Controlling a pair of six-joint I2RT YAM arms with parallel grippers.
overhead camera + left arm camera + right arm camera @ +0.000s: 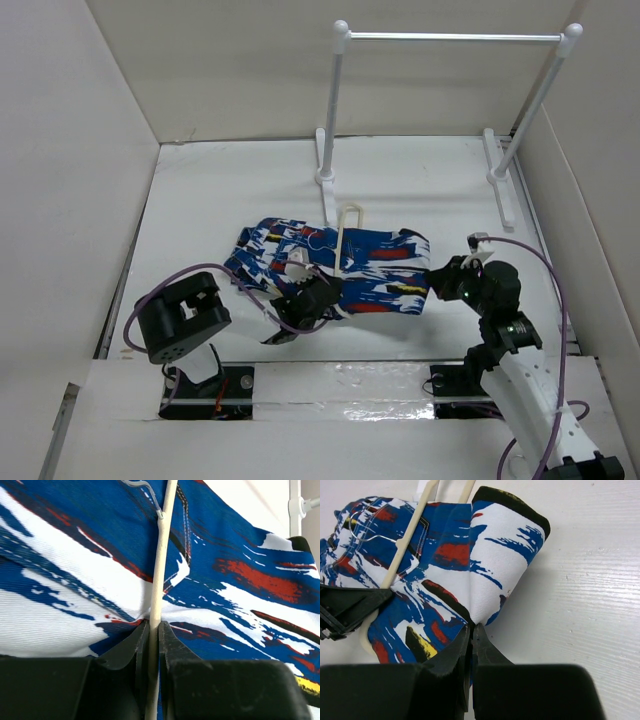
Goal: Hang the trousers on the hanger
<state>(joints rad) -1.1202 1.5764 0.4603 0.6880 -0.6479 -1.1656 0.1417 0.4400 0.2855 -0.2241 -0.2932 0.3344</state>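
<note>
Here, the left claw [154,630] pinches the thin cream-white hanger [160,565]; the right claw [471,630] pinches the bright blue patterned trousers [495,565].

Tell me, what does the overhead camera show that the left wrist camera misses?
Only the overhead view shows the right gripper at the right edge of the bright blue, brushstroke-patterned fabric trousers, and the whole frame of the tall white garment rail. Only the left wrist view shows, close up, the left gripper pinched shut on the bar of the thin cream-white triangular hanger. Both show the hanger lying across the trousers.
</note>
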